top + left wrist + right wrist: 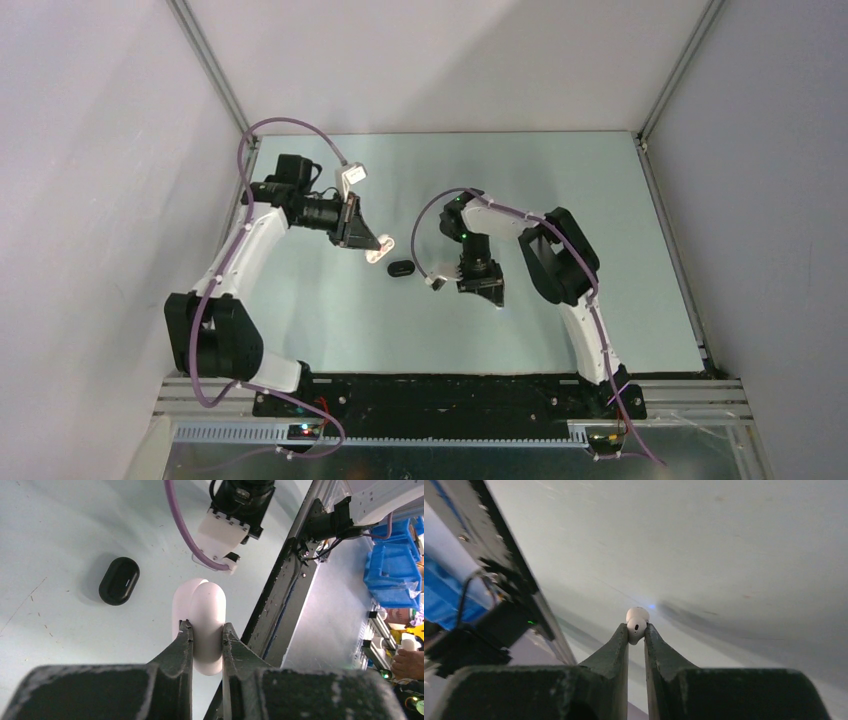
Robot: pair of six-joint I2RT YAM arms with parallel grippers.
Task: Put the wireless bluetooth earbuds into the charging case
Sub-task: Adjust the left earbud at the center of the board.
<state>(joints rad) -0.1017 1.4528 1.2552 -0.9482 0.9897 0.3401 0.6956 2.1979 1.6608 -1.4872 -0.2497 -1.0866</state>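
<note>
Right claw [636, 629] first: it is clenched on a white earbud [637, 619], and my right wrist camera shows the little bud pinched right at the fingertips, its rounded head poking out past them with one small dark spot facing me. Behind it is only the pale table [560, 200]; I cannot tell from here whether the bud touches the surface.

Over to the left claw [206, 628]. It is grasping the white charging case [200, 600], one finger on each flank and the case sticking out forward between them. At its far end I see two rounded halves side by side, but I cannot tell how far apart they stand.

The black case [119, 580] lies flat on the table, to the left of the white one in this view and apart from it.

From the overhead camera, the black case sits between the two claws, just beside the white case on the left arm's side. The right claw, with the bud, is near it on the other side.
</note>
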